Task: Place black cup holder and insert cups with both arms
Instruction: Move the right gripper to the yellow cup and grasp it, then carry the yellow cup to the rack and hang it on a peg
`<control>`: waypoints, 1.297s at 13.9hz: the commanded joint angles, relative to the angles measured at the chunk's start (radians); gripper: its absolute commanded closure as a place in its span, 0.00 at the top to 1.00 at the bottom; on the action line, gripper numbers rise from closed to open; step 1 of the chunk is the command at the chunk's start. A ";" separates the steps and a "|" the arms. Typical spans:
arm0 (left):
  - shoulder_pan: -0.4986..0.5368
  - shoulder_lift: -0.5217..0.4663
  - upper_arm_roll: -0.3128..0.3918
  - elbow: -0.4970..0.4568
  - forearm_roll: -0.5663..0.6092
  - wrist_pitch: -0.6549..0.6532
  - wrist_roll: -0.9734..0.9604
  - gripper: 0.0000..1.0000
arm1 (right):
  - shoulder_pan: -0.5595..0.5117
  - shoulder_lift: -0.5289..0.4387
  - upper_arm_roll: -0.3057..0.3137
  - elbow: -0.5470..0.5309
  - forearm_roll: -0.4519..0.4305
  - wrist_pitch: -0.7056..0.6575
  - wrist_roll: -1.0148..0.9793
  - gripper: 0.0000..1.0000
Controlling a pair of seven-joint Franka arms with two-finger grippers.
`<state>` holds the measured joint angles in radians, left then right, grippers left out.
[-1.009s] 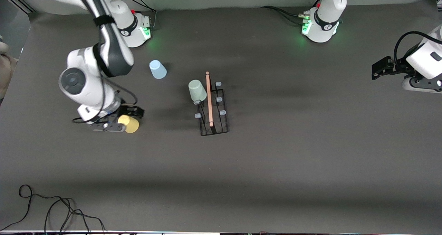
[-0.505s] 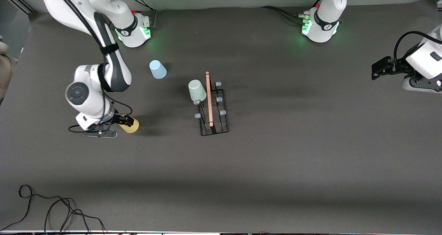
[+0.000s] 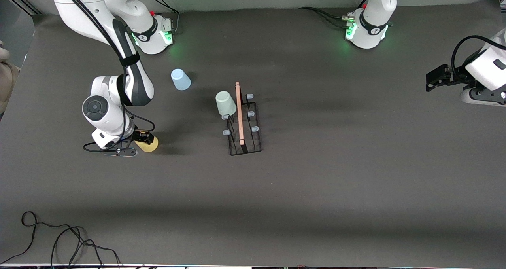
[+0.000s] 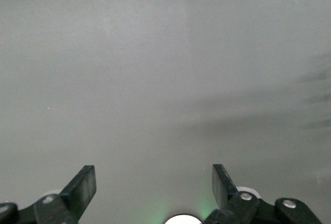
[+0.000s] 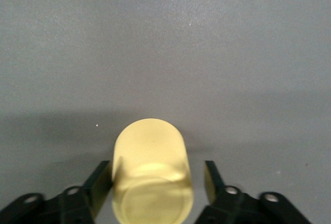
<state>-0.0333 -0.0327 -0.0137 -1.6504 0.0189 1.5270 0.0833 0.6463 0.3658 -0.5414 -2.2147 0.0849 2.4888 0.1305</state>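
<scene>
The yellow cup [image 3: 150,144] stands on the table toward the right arm's end. My right gripper [image 3: 138,144] is low around it and open. In the right wrist view the cup [image 5: 152,177] sits between the fingers [image 5: 101,182], with a gap on one side. The black cup holder [image 3: 246,142] stands mid-table with its wooden rod handle [image 3: 239,112]. The pale green cup [image 3: 225,103] sits upside down on one of its prongs. The pale blue cup [image 3: 180,79] stands upside down on the table, nearer the right arm's base. My left gripper [image 3: 431,81] waits open and empty at the left arm's end; in its wrist view [image 4: 154,182] only bare table shows.
A loose black cable [image 3: 59,241] lies at the table's corner nearest the front camera, at the right arm's end. The green-lit arm bases [image 3: 156,31] stand along the table's edge farthest from the front camera.
My right gripper has come down lower around the yellow cup and hides more of it. The cup, the holder and the left arm have not moved.
</scene>
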 commanded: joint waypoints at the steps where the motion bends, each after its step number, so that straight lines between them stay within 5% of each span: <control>1: 0.001 -0.013 0.001 0.011 -0.004 -0.011 -0.031 1.00 | 0.009 -0.013 -0.005 0.003 0.024 -0.054 -0.035 0.37; 4: 0.000 -0.012 0.001 0.014 -0.004 -0.011 -0.039 1.00 | 0.019 -0.082 -0.003 0.129 0.026 -0.311 -0.025 0.29; 7: 0.000 -0.012 0.001 0.014 -0.004 -0.013 -0.037 1.00 | 0.062 -0.084 -0.003 0.314 0.256 -0.539 0.001 0.26; 11: -0.007 -0.012 0.001 0.018 -0.004 -0.014 -0.039 1.00 | 0.149 -0.056 0.000 0.458 0.316 -0.550 0.202 0.26; 15: -0.008 -0.012 0.001 0.018 -0.002 -0.016 -0.039 1.00 | 0.330 0.097 0.000 0.611 0.319 -0.544 0.453 0.26; 18: -0.008 -0.012 0.001 0.018 -0.002 -0.014 -0.039 1.00 | 0.364 0.142 0.001 0.659 0.320 -0.539 0.509 0.26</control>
<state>-0.0338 -0.0327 -0.0152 -1.6391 0.0189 1.5270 0.0610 1.0099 0.4514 -0.5225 -1.6260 0.3808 1.9643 0.6204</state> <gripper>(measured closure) 0.000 0.361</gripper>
